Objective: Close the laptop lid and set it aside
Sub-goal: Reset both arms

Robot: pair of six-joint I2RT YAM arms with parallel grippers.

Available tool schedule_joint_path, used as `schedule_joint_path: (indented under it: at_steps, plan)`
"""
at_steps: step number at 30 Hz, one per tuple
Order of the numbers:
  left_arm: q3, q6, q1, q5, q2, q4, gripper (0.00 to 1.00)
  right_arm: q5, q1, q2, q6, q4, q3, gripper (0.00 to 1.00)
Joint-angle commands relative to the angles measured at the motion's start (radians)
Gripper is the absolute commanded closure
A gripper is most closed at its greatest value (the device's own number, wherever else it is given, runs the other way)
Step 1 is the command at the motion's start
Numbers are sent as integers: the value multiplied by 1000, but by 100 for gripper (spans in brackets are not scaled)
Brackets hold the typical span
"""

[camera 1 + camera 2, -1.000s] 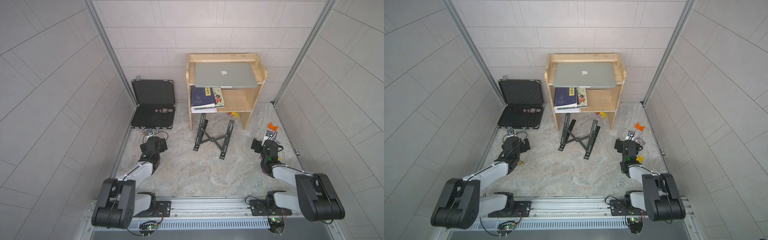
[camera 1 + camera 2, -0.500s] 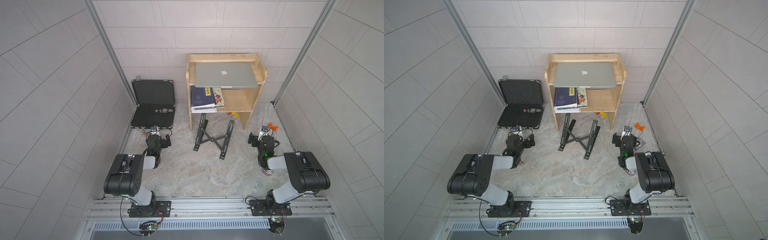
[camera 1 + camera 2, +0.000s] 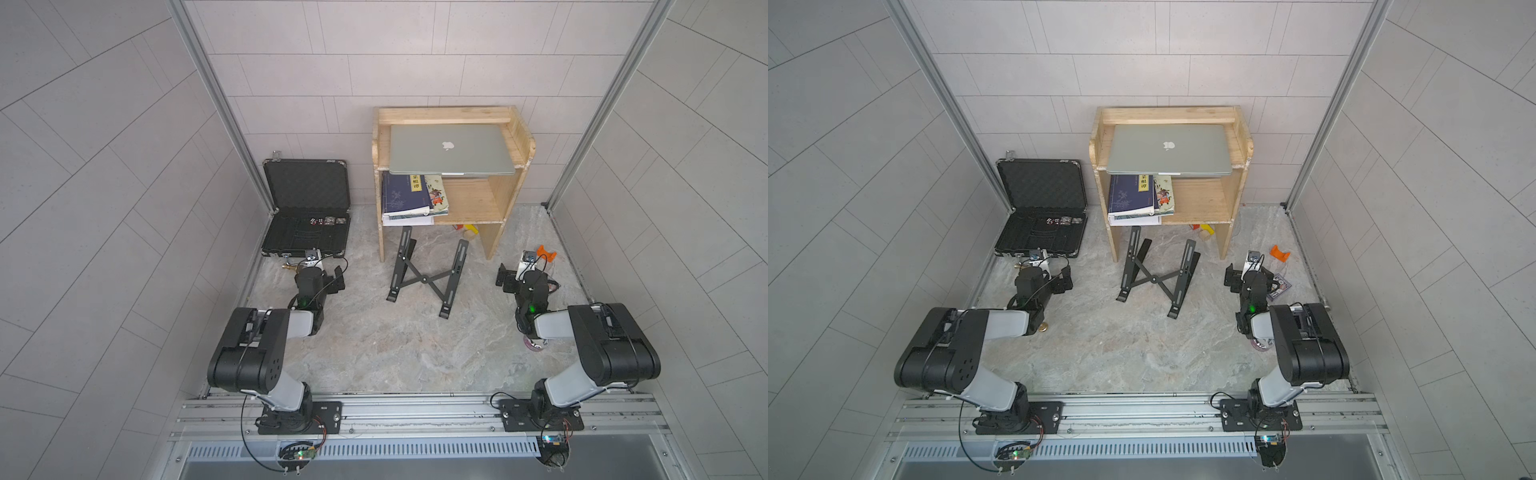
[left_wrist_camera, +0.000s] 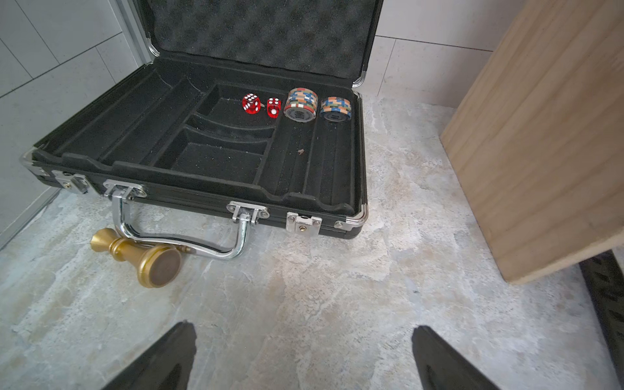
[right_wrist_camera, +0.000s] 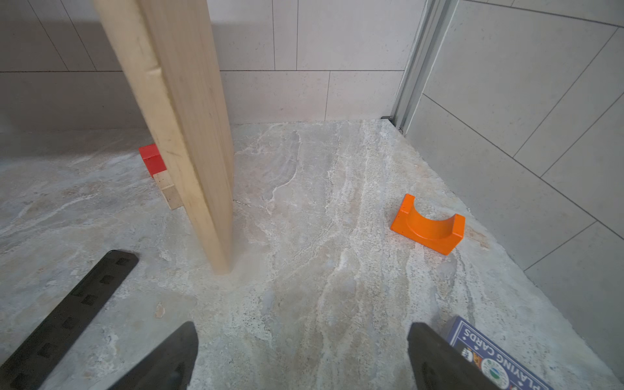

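The silver laptop [image 3: 451, 149] [image 3: 1169, 149] lies flat on the top board of the wooden shelf [image 3: 512, 195] at the back. Its lid [image 3: 478, 141] is shut down, apple logo up. Both arms are low over the stone floor, well in front of the shelf. My left gripper [image 3: 316, 272] [image 4: 304, 341] is open with only bare floor between its fingertips, facing the black briefcase. My right gripper [image 3: 527, 274] [image 5: 302, 337] is open and empty too, by the shelf's right leg [image 5: 199, 169].
An open black briefcase [image 3: 307, 245] [image 4: 189, 192] holds dice and chips, with a gold chess piece [image 4: 138, 251] by its handle. A black X-shaped stand [image 3: 424, 278] lies before the shelf. Books [image 3: 405, 197] sit on the lower board. An orange block [image 5: 427, 228] and playing cards [image 5: 496, 361] lie right.
Both arms have folded up, elbows rising off the rail, and the grippers have shifted slightly toward the back wall. The laptop has not moved.
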Motion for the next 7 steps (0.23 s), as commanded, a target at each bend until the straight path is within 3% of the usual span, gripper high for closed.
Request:
schedule_joint_path:
  at_steps: [1, 7]
  plan:
    - [5, 15, -4, -9, -12, -3, 0, -7, -3, -21, -4, -9, 8, 0]
    - [6, 15, -8, -20, -14, -5, 0, -6, -3, -21, -4, -8, 9, 0]
